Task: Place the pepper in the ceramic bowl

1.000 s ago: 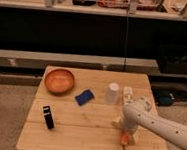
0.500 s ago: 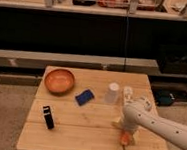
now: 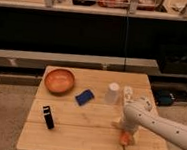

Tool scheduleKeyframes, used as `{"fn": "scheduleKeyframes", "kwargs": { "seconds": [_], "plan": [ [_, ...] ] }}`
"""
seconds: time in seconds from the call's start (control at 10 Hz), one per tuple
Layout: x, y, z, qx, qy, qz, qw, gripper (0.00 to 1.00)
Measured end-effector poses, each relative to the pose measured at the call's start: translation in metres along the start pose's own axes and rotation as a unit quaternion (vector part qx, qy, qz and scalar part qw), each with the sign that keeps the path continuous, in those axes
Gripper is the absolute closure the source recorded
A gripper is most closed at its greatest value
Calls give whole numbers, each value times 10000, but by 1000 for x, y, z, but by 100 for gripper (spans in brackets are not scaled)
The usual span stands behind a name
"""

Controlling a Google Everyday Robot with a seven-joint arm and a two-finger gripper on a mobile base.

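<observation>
So the hand (image 3: pixel 125 134) is down near the front right of the table (image 3: pixel 80 138), right on top of the pepper (image 3: pixel 125 138); can't tell how it's set. The ceramic bowl (image 3: pixel 59 80) sits way over at the back left, well apart. A blue thing (image 3: pixel 84 96) and a white cup (image 3: pixel 112 93) sit between.

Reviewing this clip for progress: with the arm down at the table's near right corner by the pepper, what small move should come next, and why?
Probably settle the grasp and lift straight up. The gripper is low at the near right of the table, right at the pepper, which seems to lie on the wood. The ceramic bowl sits far off at the back left, so carrying must wait for a lift.
</observation>
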Motion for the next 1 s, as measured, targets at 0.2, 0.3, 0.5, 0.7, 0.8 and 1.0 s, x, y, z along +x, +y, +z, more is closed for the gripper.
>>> {"fn": "scheduleKeyframes", "kwargs": {
  "seconds": [0.2, 0.3, 0.5, 0.7, 0.8, 1.0],
  "plan": [
    [0, 1, -3, -6, 4, -7, 10000, 20],
    [0, 3, -4, -15, 0, 2, 10000, 20],
    [-1, 2, -2, -18, -8, -4, 10000, 20],
    [-1, 2, -3, -18, -5, -1, 10000, 20],
    [-1, 3, -4, -29, -7, -1, 10000, 20],
    [-1, 3, -4, -30, -9, 2, 10000, 20]
  ]
}}
